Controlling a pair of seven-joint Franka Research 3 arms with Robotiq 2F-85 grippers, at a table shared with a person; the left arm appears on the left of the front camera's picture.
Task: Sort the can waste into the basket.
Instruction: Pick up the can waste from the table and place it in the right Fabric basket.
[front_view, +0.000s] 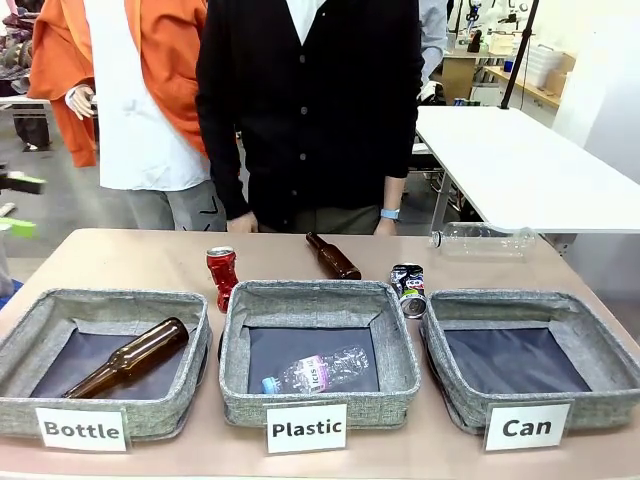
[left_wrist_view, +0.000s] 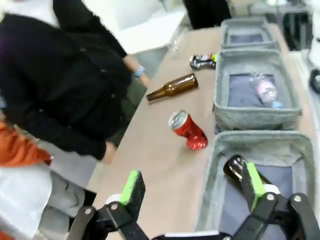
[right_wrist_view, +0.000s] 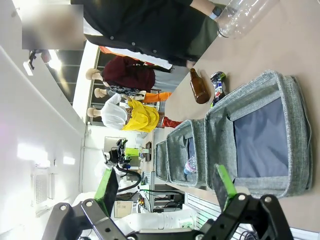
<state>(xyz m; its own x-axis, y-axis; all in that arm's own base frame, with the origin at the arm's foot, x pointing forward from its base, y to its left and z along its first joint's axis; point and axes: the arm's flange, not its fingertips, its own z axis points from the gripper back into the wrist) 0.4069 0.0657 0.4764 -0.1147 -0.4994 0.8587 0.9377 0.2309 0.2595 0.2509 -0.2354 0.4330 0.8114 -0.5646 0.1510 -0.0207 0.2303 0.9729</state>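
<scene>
Front view, cans: red can (front_view: 221, 276) and black can (front_view: 408, 289) on desk (front_view: 130, 255), left of Can basket (front_view: 590, 405).
Hands: left hand (left_wrist_view: 191, 170) and right hand (right_wrist_view: 166, 171) both open.

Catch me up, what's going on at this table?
Sorting is under way. The red can and the black-and-silver can lie on the table, outside the Can basket, which is empty. The left gripper and right gripper hold nothing, jaws open. A person stands at the far side, hands at the table's edge.

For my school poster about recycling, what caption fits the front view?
Crushed red can and black can wait on the table, not yet in the Can basket.
</scene>
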